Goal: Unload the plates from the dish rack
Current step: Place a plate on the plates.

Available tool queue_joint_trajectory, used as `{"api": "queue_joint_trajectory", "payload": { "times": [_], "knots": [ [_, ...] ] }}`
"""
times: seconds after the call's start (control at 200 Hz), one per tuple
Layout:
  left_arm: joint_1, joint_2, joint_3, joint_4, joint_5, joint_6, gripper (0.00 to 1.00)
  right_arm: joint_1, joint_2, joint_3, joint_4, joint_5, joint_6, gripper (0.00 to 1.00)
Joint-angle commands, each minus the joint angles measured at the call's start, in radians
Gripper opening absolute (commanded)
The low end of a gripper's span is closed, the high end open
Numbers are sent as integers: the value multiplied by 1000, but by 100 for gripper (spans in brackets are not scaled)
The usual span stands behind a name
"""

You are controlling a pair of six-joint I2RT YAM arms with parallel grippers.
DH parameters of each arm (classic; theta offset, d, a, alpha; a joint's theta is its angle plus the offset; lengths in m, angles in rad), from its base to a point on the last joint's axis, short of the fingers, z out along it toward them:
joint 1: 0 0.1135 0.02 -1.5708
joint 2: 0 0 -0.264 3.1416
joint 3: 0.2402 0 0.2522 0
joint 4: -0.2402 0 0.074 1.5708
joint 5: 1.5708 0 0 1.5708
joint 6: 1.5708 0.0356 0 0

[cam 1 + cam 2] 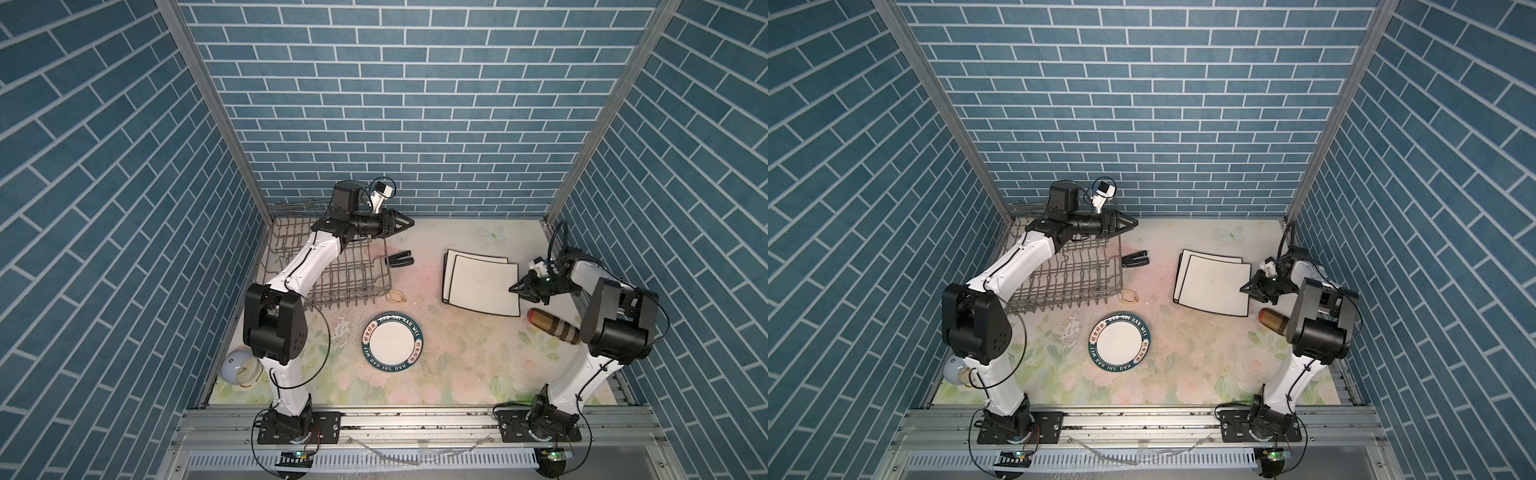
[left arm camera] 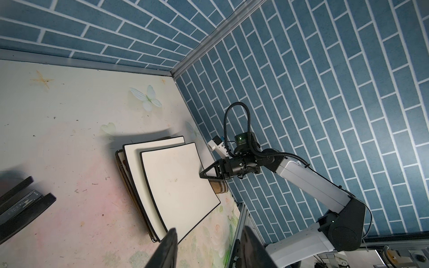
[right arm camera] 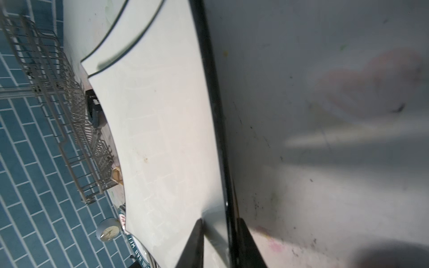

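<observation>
**Rack looks pretty much cleared out**

Watching from the front, so closest stuff first. A round white plate (image 1: 392, 345) with the lettered teal rim lies flat on the table (image 1: 457, 365), just in front of the dish rack (image 1: 353, 286), off its front right corner. Nothing is touching it.

The rack itself sits back left. In both top views I can't spot a single plate between its tines. The left arm (image 1: 299, 266) hangs over part of it though, so take that with a pinch of salt.

Well off to the right of the rack is the stack of square plates (image 2: 130, 176). There are two black-edged cream ones on top, slightly fanned. The left wrist view shows darker edges under them, but I can't tell which plates those are. The right gripper (image 1: 512, 289) is at the top cream plate (image 1: 484, 286), on the edge farthest from the rack. Its fingers (image 3: 195, 243) sit either side of the black rim. Squeezing it or loose? Honestly can't tell.

Furthest back, the left gripper (image 1: 409, 223) hovers over the rack's far right corner, fingers apart, nothing between them.

My read is that the unloading is basically done. All that's left is shifting that top plate left, squarely onto the stack, then getting the right gripper clear of it.
</observation>
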Motion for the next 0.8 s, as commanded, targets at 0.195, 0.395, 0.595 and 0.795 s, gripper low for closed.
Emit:
{"api": "queue_joint_trajectory", "payload": {
  "times": [0.195,0.395,0.595,0.795],
  "knots": [
    [11,-35,-14,-45,4,53,46,0,21,61,-51,50,-44,9],
    [16,-34,-18,-42,7,55,46,1,39,82,-50,51,-38,6],
    [17,-31,-19,-42,6,56,46,5,57,101,-46,45,-31,5],
    [20,-30,-16,-52,6,61,46,12,67,119,-44,45,-21,13]
  ]
}}
